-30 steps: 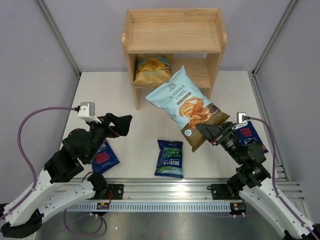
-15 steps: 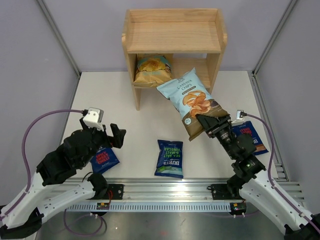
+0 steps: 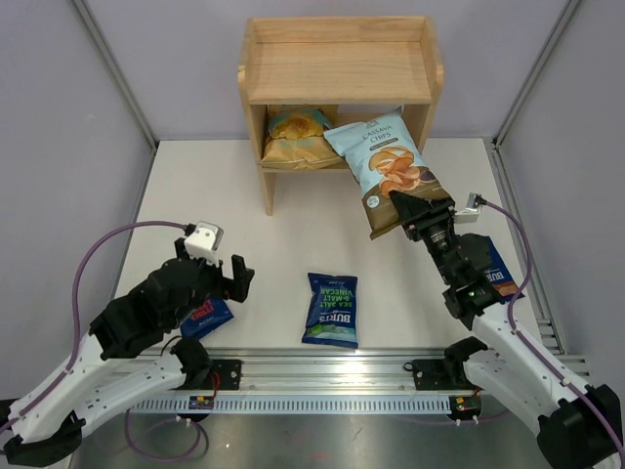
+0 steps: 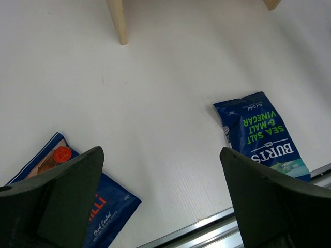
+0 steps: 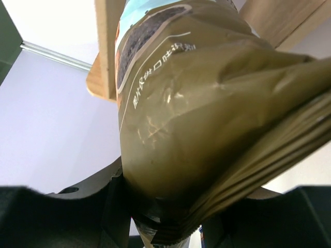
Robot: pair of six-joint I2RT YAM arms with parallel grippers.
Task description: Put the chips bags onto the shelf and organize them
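Moved since the earlier frames: the right gripper [image 3: 418,215], jaws clamped on the brown bottom seam of the large light-blue "Cassava Chips" foil bag [image 3: 384,164], has carried it from above the white table [image 3: 293,220] centre to the small light-wood two-tier shelf [image 3: 337,70] at the far edge. The bag's top now reaches the lower tier's right half, just beside the large yellow foil chips bag [image 3: 298,137]. The left gripper [image 3: 237,278], jaws fully spread and empty, has drawn back over a small dark-blue red-lettered bag [image 3: 203,315] by the near left corner. A green-lettered bag [image 3: 331,310] lies at the near edge.
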